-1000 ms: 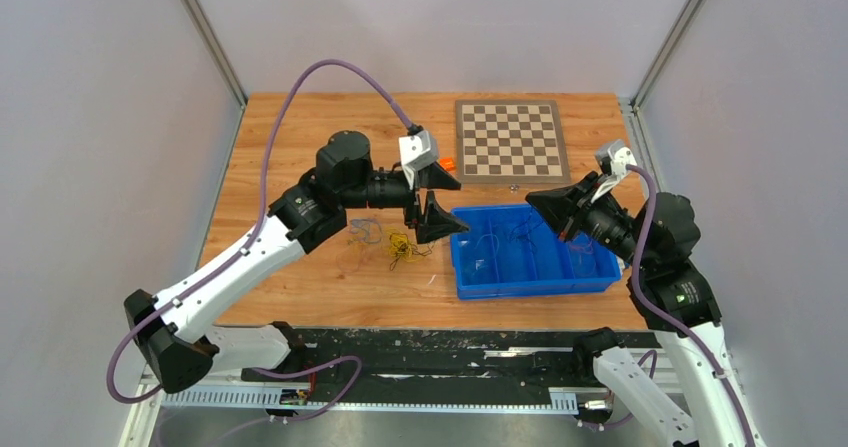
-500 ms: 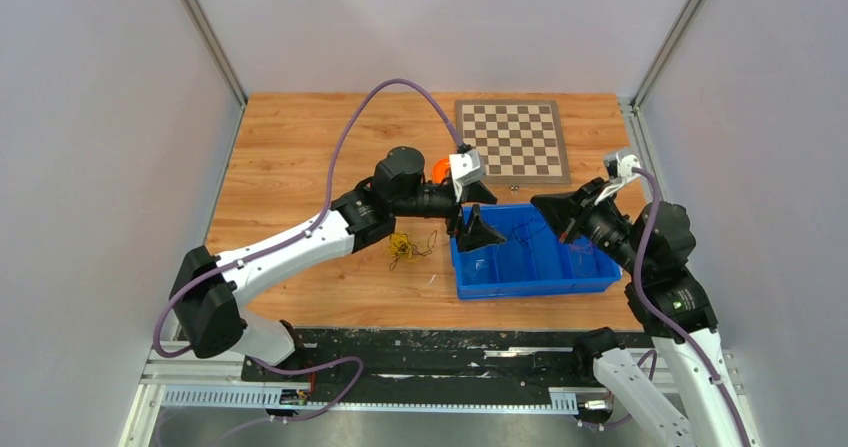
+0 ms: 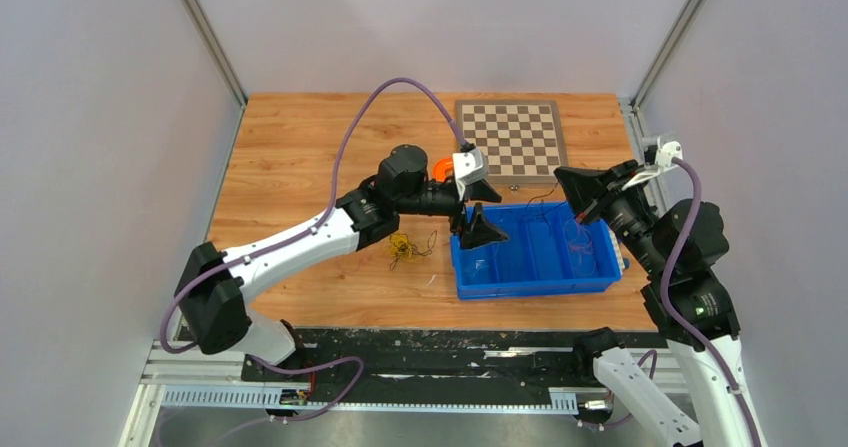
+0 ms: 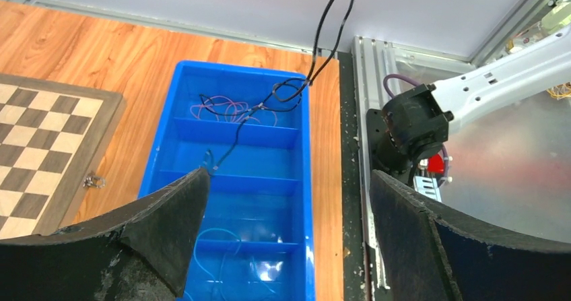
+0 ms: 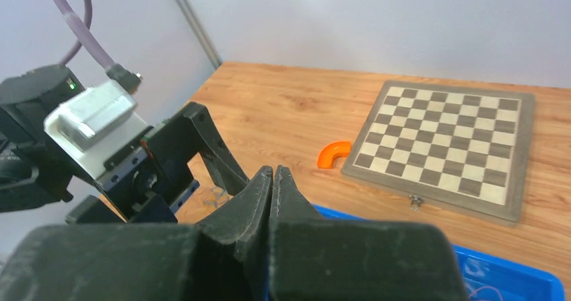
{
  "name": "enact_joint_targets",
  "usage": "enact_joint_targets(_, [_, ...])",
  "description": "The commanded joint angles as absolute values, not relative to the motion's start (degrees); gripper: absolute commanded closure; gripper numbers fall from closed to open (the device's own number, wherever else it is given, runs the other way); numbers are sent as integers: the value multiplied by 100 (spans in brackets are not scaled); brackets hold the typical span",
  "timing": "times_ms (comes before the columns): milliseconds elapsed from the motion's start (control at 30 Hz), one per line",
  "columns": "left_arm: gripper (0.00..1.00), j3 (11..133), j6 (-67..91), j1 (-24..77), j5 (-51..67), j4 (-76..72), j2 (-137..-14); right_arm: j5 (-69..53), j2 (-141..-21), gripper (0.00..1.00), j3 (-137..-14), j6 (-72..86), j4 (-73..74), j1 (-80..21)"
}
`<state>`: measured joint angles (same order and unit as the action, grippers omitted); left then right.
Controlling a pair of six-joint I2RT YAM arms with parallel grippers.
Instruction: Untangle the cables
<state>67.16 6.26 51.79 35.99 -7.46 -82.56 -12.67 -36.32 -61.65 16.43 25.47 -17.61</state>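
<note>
black cable (image 4: 314, 52): steeply upright (hanging slack) | right claw (image 5: 271, 173) pinches it | left claw (image 4: 289, 180) spread

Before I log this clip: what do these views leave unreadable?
- Black cable: left wrist view, its upper end runs off the top edge, so its holder is unseen.
- Right pincer: right wrist view shows it shut, but any strand between the fingers is too thin to see.
- Yellow cable: top view, too small to count loops.
- Blue bin: left wrist view, nearest compartment partly hidden by the left pincer.
</note>
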Motion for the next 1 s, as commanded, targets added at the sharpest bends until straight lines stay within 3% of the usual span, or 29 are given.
enact_joint_targets(0, [5, 7185, 571, 5168, 3605, -684, -8737, -515, -3632, 100, -6344, 1588, 2542, -1775])
enact_joint_targets(133, [10, 7464, 728, 5176, 3567, -1046, -9382, -68, -3638, 100, -6206, 1703, 2581, -1773])
enact_joint_targets(333, [35, 7951, 870, 5183, 3282, -1434, -10303, 620, -3825, 100, -6094, 2011, 2604, -1774])
enact_joint_targets(467, [44, 8175, 1098, 5181, 3236, -1660, -10790, 816, -3886, 100, -5980, 2269, 2739, -1769])
enact_joint_targets(767, [44, 8217, 1222, 5117, 3308, -1653, -11364, 1570, -4064, 100, -5353, 2645, 2920, -1767])
enact_joint_targets(967, [33, 7929, 1570, 4871, 3392, -1729, -11294, 1592, -4194, 100, -4802, 2841, 2850, -1693])
